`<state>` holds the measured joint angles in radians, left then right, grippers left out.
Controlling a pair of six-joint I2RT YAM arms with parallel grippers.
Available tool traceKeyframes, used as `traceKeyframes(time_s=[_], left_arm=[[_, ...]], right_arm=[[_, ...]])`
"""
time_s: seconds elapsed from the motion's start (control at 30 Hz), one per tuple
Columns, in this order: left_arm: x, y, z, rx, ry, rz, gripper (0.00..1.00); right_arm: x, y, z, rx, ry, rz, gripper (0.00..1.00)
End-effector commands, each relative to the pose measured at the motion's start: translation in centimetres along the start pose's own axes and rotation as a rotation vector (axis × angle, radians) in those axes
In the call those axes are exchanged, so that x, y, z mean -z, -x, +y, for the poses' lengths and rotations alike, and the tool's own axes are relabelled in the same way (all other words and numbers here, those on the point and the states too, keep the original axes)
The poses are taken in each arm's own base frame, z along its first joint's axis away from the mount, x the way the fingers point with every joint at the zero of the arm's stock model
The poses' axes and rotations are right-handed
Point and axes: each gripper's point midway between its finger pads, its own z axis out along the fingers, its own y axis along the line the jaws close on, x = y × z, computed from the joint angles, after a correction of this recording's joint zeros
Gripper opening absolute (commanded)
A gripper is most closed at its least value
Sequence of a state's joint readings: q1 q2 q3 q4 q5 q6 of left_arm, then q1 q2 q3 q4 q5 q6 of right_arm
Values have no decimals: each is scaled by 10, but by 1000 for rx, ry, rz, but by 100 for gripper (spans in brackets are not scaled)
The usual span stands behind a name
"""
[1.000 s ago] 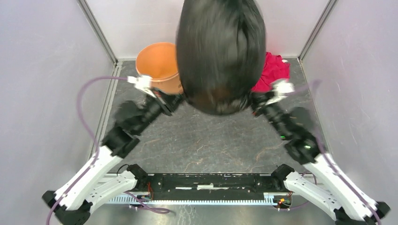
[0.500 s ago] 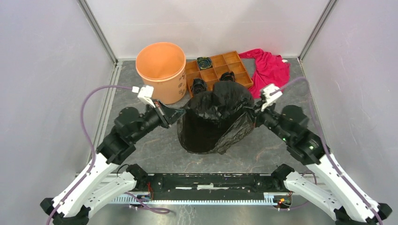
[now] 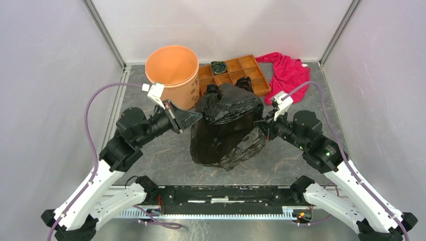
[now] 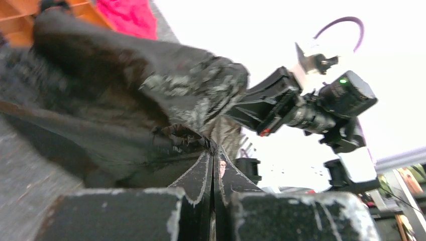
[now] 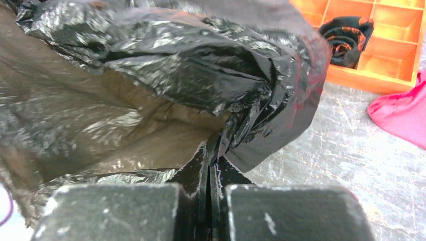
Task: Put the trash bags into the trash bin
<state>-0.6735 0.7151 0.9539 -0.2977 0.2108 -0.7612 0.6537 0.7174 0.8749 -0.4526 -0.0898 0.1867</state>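
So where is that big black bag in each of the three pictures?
Top view: the black bag sits mid-table, between the two arms.
Left wrist view: the bag fills the left and middle of the picture.
Right wrist view: the bag covers the left and centre, very close up.
Shared landmark: the red cloth, far right on the table from above, at the top edge in the left wrist view, at the right edge in the right wrist view.

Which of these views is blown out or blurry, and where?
Left wrist: background blown out to white, bag edges and the near fingers soft. Right wrist: glare specks on the bag, its top edge blurred. Top view: sharp, evenly lit.
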Motion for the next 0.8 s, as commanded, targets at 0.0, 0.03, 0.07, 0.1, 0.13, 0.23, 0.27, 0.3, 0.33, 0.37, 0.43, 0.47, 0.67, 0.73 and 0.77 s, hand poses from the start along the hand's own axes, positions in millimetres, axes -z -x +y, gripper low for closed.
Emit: traceKeyframes(time_s=[0.0, 0.03, 0.07, 0.1, 0.13, 0.23, 0.27, 0.3, 0.33, 0.37, 0.43, 0.47, 0.67, 0.73, 0.77], left_arm=[[0, 43, -72, -83, -234, -42, 2], [-5, 48, -77, -92, -246, -37, 2], [-12, 51, -80, -100, -250, -31, 2], [-21, 52, -80, -104, -250, -18, 2], [-31, 51, -78, -101, -251, -5, 2], [-63, 42, -70, -51, -259, 47, 2], [-72, 37, -68, -32, -266, 66, 2], [-81, 34, -66, -13, -274, 75, 2], [-89, 31, -63, 11, -272, 83, 2], [-94, 33, -65, 17, -289, 69, 2], [-107, 31, -66, 43, -305, 65, 2], [-112, 30, -65, 45, -298, 65, 2], [-134, 26, -49, 37, -225, 61, 2], [-135, 30, -45, 16, -196, 41, 2], [-136, 32, -42, 6, -181, 29, 2]], right_arm=[[12, 57, 14, -51, 39, -140, 1], [15, 63, 15, -55, 42, -164, 1], [17, 69, 15, -57, 41, -185, 3], [18, 74, 15, -59, 38, -205, 4], [18, 78, 17, -59, 48, -219, 6], [11, 85, 28, -69, 112, -235, 13], [7, 86, 37, -70, 162, -233, 16], [0, 86, 43, -71, 197, -219, 17], [-3, 88, 49, -72, 232, -211, 17], [-8, 88, 52, -74, 252, -197, 17], [-13, 92, 56, -78, 276, -198, 17], [-17, 93, 58, -85, 287, -206, 19], [-29, 105, 59, -163, 289, -232, 19], [-32, 108, 53, -187, 252, -239, 19], [-32, 111, 49, -196, 227, -248, 19]])
